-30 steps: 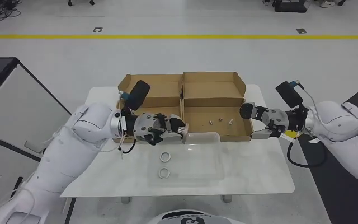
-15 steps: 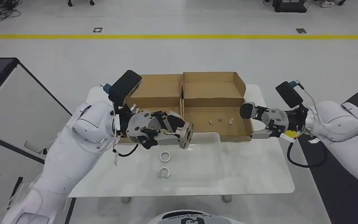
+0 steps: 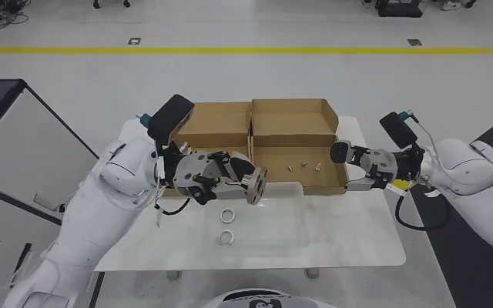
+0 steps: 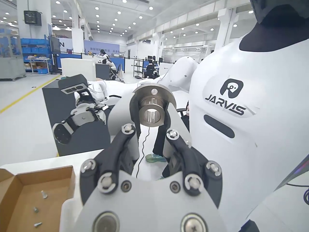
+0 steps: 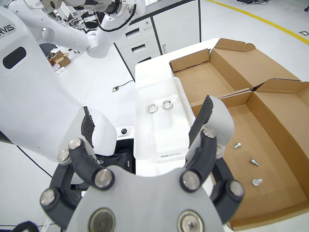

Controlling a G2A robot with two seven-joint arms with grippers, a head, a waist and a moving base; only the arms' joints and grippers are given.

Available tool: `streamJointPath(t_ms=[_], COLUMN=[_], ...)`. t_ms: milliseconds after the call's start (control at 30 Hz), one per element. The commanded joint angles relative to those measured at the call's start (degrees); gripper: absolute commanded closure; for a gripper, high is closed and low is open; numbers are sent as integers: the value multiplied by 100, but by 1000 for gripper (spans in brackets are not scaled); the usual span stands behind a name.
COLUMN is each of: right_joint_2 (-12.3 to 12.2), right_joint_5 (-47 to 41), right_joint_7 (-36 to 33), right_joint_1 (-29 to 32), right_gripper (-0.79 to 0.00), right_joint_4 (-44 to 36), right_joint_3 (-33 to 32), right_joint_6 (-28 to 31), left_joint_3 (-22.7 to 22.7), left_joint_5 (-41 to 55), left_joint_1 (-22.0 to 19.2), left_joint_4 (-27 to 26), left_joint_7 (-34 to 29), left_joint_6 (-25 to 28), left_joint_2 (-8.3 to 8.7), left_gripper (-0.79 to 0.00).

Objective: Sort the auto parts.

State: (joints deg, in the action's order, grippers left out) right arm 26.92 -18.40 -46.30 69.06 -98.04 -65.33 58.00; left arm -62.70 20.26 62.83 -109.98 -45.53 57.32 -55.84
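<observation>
**A:** Nearest the robot, what lies on the white surface [image 3: 362, 239]?

**B:** A clear plastic tray [image 3: 273, 227], its long side toward the robot. Two silver metal rings [image 3: 228, 215] lie flat in its left part, near each other but not touching.

**A:** And just beyond?

**B:** The left claw [image 4: 148, 115], held up off the surface above the tray's far edge. Its fingers are clamped on a round steel flanged bushing [image 4: 154, 91]. They grip the short sleeve from both sides, and the wide flange sits out past the fingertips.

**A:** What stands behind that?

**B:** Two open cartons side by side with their walls touching and their lids folded back. There is a left brown cardboard box [image 3: 208, 138] and a right brown cardboard box [image 3: 296, 123]. Three small silver bolts [image 5: 254, 162] lie loose on the floor of the right one, near each other but apart.

**A:** And the other arm?

**B:** The right claw [image 5: 146, 115] hovers at the outer end of the right box. Its fingers are spread wide apart and grip nothing.
</observation>
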Motion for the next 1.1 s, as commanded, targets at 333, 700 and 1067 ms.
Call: streamJointPath(t_ms=[333,700,1067], right_joint_2=[4,4,4], right_joint_5=[6,6,6], right_joint_7=[0,0,0], right_joint_1=[2,2,2], right_gripper=[-785,-785,-785], right_joint_4=[2,2,2], right_joint_3=[-2,-2,-2], right_joint_6=[0,0,0], left_joint_3=[-122,-185,-417], left_joint_5=[1981,2996,3524], left_joint_1=[120,162,319], left_joint_4=[-408,-471,-154], left_joint_7=[-23,-76,-76], left_joint_6=[68,68,68], left_joint_2=[-132,-487,-826], left_gripper=[0,0,0])
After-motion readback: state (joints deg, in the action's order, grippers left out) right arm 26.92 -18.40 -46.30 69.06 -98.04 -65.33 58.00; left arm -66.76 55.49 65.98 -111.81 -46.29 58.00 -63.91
